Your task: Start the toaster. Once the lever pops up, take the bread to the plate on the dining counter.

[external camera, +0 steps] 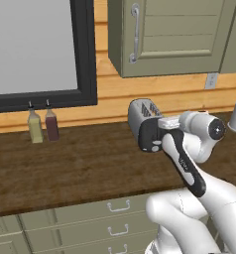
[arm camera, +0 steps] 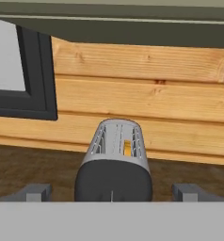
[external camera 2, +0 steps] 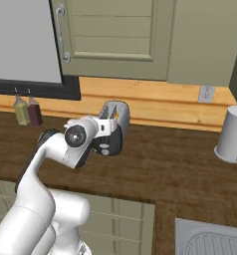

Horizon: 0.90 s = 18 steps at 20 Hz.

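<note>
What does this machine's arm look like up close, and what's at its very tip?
The arm is built of smooth, rounded glossy white segments with dark grey joints and a round dark cap at one joint. No cables show. Its end effector has two small blocky dark grey fingertips.

Two bottles (external camera: 43, 125) under the window (external camera: 35, 47); grey canister (external camera 2: 233, 134) far right.
</note>
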Available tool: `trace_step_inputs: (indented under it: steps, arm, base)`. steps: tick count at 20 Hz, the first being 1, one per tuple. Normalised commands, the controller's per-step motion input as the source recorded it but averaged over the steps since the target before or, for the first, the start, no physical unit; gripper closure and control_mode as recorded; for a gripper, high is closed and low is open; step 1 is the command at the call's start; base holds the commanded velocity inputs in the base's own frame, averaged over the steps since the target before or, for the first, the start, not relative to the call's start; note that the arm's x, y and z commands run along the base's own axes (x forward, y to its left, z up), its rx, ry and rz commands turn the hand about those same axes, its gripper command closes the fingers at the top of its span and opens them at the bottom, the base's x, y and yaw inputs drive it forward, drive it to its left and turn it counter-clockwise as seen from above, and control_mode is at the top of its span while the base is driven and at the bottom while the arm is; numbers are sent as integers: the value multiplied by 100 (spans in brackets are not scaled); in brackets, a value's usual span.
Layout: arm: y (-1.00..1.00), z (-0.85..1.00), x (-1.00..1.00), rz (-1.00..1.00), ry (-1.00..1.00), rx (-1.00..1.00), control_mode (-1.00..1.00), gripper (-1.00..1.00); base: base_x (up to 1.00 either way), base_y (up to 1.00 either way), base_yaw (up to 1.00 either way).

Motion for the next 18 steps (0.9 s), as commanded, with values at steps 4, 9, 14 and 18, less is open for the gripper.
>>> trace_step_inputs:
  steps: [4, 9, 14, 18]
  arm:
    - [-1, 0, 11, 0, 0, 0, -100, -100]
    - [-1, 0, 16, 0, 0, 0, -100, -100]
    - [-5, 0, 14, -3, 0, 0, -100, -100]
    - [-8, 0, 1, -8, 0, 0, -100, -100]
  base:
    - [0, 0, 0]
    - [0, 0, 0]
    - [0, 0, 0]
    - [0, 0, 0]
